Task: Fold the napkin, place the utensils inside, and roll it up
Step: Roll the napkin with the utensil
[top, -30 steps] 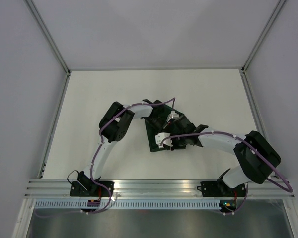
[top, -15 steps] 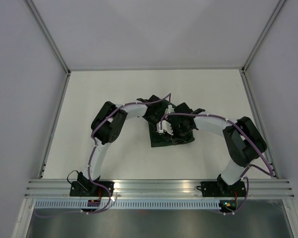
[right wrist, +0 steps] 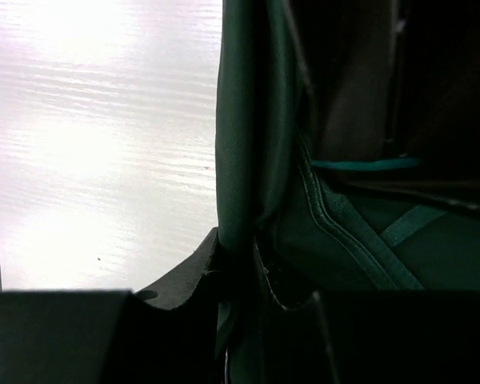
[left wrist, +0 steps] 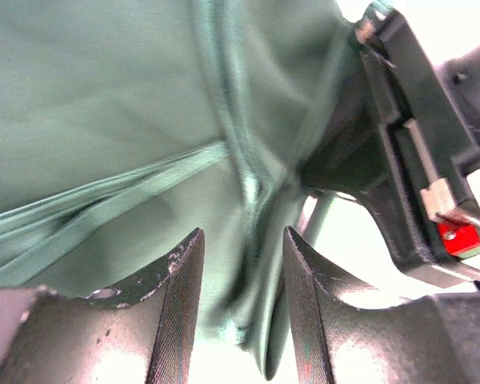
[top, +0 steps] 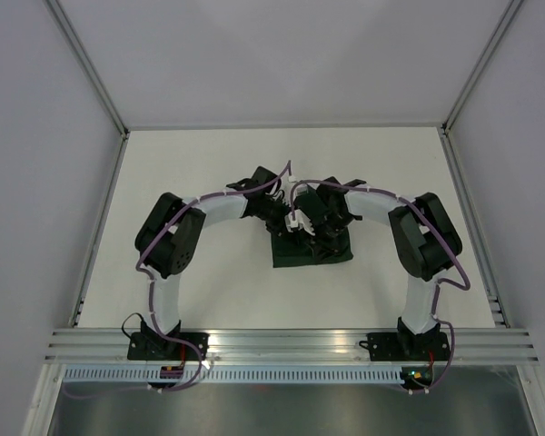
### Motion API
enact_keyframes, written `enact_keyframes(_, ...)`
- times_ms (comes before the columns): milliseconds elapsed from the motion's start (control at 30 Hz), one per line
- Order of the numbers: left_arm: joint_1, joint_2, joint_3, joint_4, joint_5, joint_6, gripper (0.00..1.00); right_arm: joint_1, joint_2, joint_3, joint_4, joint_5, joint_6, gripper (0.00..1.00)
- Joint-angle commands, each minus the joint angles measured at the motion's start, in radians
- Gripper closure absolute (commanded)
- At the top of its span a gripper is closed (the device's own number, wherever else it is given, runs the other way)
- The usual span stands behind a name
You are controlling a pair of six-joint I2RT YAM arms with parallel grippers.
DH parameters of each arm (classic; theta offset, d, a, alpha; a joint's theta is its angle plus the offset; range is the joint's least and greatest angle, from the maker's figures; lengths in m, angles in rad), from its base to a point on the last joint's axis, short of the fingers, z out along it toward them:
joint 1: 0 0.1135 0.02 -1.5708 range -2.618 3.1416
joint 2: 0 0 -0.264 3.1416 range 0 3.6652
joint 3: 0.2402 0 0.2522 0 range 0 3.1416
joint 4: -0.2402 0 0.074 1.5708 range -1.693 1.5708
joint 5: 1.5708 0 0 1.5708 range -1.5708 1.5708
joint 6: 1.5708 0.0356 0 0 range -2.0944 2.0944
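Note:
The dark green napkin (top: 302,253) lies bunched in a rough square at mid-table, its far edge lifted between the two grippers. My left gripper (top: 278,215) is at its far left corner. In the left wrist view the left gripper (left wrist: 242,240) stands open, and a loose fold of napkin (left wrist: 104,104) hangs between the fingers without being pinched. My right gripper (top: 312,227) is close beside it. The right wrist view shows the right gripper (right wrist: 238,256) shut on a vertical edge of the napkin (right wrist: 248,120). The utensils are out of view.
The white table (top: 191,163) is walled at the back and both sides, with a metal rail (top: 282,341) along the near edge. The right gripper's black body (left wrist: 416,160) sits very close to the left fingers.
The left gripper has moved toward the far side. The napkin went from a skewed spread to a squarer bundle. The left gripper has opened; the right has closed on the cloth.

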Motion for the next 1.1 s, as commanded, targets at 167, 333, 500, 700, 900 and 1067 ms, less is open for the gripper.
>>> enact_keyframes(167, 0.007, -0.308, -0.224, 0.34, -0.259, -0.142, 0.51, -0.038, 0.169, 0.098, -0.193, -0.034, -0.068, 0.74)
enact_keyframes(333, 0.007, -0.438, -0.359, 0.487, -0.425, -0.176, 0.51, -0.05, 0.211, 0.132, -0.226, -0.038, -0.077, 0.74)
enact_keyframes(500, -0.014, -0.507, -0.457, 0.603, -0.488, -0.167, 0.51, -0.053, 0.232, 0.153, -0.239, -0.038, -0.074, 0.74)
enact_keyframes(700, -0.089, -0.65, -0.624, 0.765, -0.647, -0.08, 0.53, -0.061, 0.28, 0.196, -0.268, -0.043, -0.068, 0.74)
enact_keyframes(900, -0.235, -0.728, -0.698, 0.774, -0.802, 0.097, 0.55, -0.076, 0.315, 0.225, -0.282, -0.046, -0.063, 0.74)
enact_keyframes(1067, -0.369, -0.698, -0.696, 0.748, -0.902, 0.232, 0.51, -0.084, 0.335, 0.239, -0.288, -0.051, -0.054, 0.74)
